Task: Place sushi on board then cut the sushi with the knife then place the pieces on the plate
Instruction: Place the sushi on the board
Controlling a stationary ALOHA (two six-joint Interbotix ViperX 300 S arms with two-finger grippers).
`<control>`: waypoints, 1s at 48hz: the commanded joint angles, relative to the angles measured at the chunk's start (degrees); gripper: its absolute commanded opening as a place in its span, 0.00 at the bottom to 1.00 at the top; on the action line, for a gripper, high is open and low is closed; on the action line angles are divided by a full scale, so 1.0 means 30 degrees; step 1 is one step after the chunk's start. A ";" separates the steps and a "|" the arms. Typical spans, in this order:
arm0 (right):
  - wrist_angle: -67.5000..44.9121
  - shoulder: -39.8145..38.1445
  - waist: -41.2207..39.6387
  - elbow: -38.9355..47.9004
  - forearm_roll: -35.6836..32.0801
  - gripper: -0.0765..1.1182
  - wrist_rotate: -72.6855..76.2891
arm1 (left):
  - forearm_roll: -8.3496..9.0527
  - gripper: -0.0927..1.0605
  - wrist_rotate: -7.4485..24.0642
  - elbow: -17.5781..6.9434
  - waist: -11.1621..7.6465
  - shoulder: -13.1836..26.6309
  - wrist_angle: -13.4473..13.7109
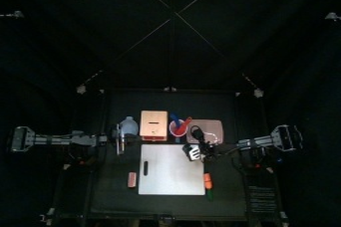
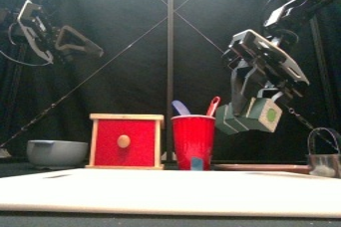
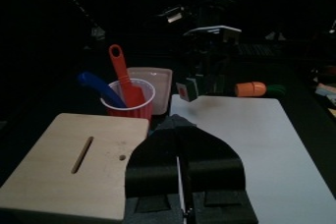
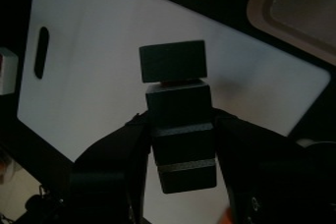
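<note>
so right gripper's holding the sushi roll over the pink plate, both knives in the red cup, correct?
Not quite. The right gripper holds the sushi roll over the white cutting board, not the pink plate, which lies beside the board; the right wrist view shows it. Both knives are in the red cup.

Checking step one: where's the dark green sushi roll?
Front view: dark green sushi roll hangs in the right gripper above the white cutting board, right of the red cup.
</note>
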 commanded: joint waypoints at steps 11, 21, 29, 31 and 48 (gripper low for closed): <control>0.3457 0.2344 0.2197 -0.3867 -0.3281 0.51 0.7764 | 0.0088 0.07 0.0059 -0.0264 0.0029 0.0029 -0.0088; 0.6182 0.4424 0.3691 -0.6211 -0.3486 0.51 1.1250 | 0.0410 0.07 0.0059 -0.0264 0.0029 0.0029 -0.0059; 0.6621 0.6035 0.4072 -0.7617 -0.3223 0.51 1.2334 | 0.0967 0.07 0.0059 -0.0234 0.0029 0.0029 0.0088; 0.6709 0.6416 0.4102 -0.7939 -0.3047 0.51 1.2510 | 0.1055 0.07 0.0059 -0.0264 0.0029 0.0029 0.0146; 0.9170 0.7852 0.3984 -0.9199 -0.1143 0.52 1.2627 | 0.1201 0.07 0.0059 -0.0234 0.0059 0.0029 0.0996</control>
